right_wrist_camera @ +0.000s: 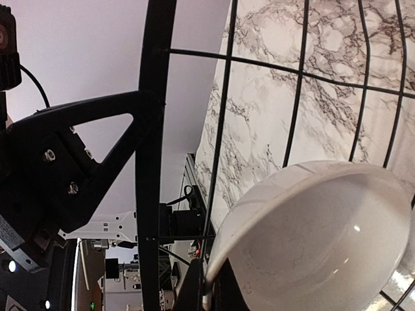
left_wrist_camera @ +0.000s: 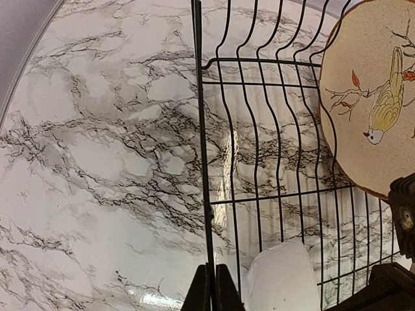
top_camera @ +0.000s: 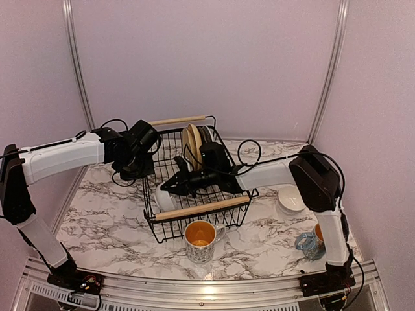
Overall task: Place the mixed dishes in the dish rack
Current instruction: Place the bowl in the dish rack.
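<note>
Grey-veined white marble worktop [top_camera: 110, 214] carries everything. Rectangular black wire dish rack [top_camera: 201, 208] with two pale wooden bar handles sits at centre. Round plates stand on edge at its far end, the front one a tan plate [left_wrist_camera: 369, 97] painted with a yellow bird.

Left tool [left_wrist_camera: 211, 291]: fingers narrow, pressed together at the rack's left side wire, apparently pinching it.

Right tool [right_wrist_camera: 207, 291]: clamped on the rim of a small white ceramic bowl [right_wrist_camera: 311, 240], held tilted inside the rack's near-left corner, close over the wire floor.

Outside the rack: patterned orange-lined mug [top_camera: 200, 241] just before the near handle, second white bowl [top_camera: 290, 197] to the right, second mug [top_camera: 310, 245] beside the right arm's base.

Step judged: seating the bowl in the rack. To do it well, lower until the bowl bears on the wires and keep it clear of the near handle and the plates. Release only once it rests, then lift straight out so the fingers do not snag the wire. The left grip should steady the rack.

Writing: none legible; bird and twig only.
</note>
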You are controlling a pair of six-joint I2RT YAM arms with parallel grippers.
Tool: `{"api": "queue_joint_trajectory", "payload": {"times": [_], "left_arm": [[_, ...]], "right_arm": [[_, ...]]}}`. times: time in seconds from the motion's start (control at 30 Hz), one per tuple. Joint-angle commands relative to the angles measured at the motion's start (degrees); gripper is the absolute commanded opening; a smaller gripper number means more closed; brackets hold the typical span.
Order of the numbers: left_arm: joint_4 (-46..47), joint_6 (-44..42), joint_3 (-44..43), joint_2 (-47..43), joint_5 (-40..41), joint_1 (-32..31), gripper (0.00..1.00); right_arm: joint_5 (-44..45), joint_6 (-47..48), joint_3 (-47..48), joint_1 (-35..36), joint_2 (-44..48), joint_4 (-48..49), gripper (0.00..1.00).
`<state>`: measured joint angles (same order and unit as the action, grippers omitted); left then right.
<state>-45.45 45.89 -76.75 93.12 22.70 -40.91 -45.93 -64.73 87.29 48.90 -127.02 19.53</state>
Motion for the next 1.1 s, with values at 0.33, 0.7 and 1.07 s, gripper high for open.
{"api": "queue_joint_trajectory", "payload": {"times": [0.33, 0.7, 1.07], "left_arm": [[2.3, -4.2, -0.3, -1.7, -5.6, -2.2, 0.0], [2.2, -4.6, -0.5, -1.7, -5.3, -2.2, 0.0], [1.9, -5.0, -0.6, -1.6, -5.0, -2.1, 0.0]], "right_arm": [[3.1, -6.3, -4.3, -1.7, 0.4, 0.4, 0.03], [8.0, 5.3, -3.3, -4.2, 4.2, -13.0, 0.21], [6.7, 7.5, -3.4, -4.2, 5.5, -10.2, 0.0]]}}
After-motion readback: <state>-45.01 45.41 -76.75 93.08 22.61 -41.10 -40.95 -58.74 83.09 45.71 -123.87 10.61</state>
